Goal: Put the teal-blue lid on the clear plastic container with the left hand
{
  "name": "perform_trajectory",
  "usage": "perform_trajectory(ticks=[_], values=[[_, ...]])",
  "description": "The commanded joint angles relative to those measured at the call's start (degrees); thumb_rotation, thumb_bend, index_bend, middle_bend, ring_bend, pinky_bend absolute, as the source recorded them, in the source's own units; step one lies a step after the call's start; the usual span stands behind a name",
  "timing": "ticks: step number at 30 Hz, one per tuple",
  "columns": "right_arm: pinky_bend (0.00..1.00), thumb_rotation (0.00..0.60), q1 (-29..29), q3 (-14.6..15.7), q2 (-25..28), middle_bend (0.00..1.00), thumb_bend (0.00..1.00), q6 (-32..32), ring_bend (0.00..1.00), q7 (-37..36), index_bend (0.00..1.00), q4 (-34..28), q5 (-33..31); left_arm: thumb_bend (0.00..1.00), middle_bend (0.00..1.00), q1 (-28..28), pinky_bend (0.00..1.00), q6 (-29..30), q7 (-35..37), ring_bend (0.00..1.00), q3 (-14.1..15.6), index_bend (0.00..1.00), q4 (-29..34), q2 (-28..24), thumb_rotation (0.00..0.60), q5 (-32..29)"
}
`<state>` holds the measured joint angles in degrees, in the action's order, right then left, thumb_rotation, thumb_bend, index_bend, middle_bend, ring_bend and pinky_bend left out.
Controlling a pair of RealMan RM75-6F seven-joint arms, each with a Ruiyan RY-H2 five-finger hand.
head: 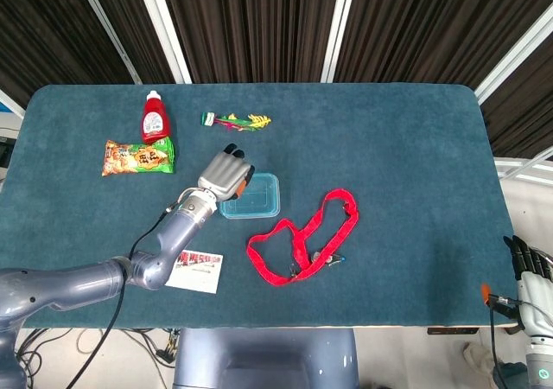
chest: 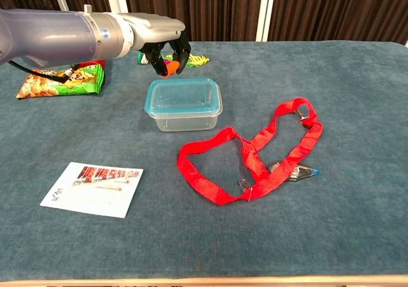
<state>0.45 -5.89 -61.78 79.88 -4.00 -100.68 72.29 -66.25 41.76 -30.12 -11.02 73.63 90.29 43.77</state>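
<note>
1 lid (chest: 183, 95) sits on your container (chest: 185, 116); your left hand (chest: 164, 41) hovers just behind it, fingers curled downward, holding nothing you can see.

Left hand (chest: 162, 39) hovers, fingers curled, seemingly empty.

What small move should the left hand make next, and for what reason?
Probably it should pull back toward the robot's own side and rest. The teal-blue lid already sits level on the clear plastic container, so the placing looks done. The left hand hangs above and beyond the container's far left corner, touching nothing, its fingers curled downward with nothing in them.
</note>
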Motion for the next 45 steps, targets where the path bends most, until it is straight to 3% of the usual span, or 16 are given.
perform_trajectory(ticks=[1,9,45], values=[[0.00,0.600,0.0,0.0,0.0,0.04,0.39,0.0,0.02,0.1,0.06,0.0,-0.1,0.58,0.52,0.5,0.13,-0.5,0.5,0.20,1.0,0.61,1.4,-0.8,0.600,0.5],[0.00,0.600,-0.1,-0.1,0.0,0.04,0.39,0.2,0.02,0.2,0.06,-0.1,-0.1,0.58,0.52,0.9,0.13,0.8,-1.1,0.20,3.1,0.61,3.3,-1.1,0.600,0.5],[0.00,0.600,-0.2,-0.3,0.1,0.04,0.39,0.3,0.02,0.9,0.06,-0.5,-0.8,0.58,0.52,1.7,0.13,0.2,0.4,0.20,5.5,0.62,6.3,-1.9,0.600,1.1]])
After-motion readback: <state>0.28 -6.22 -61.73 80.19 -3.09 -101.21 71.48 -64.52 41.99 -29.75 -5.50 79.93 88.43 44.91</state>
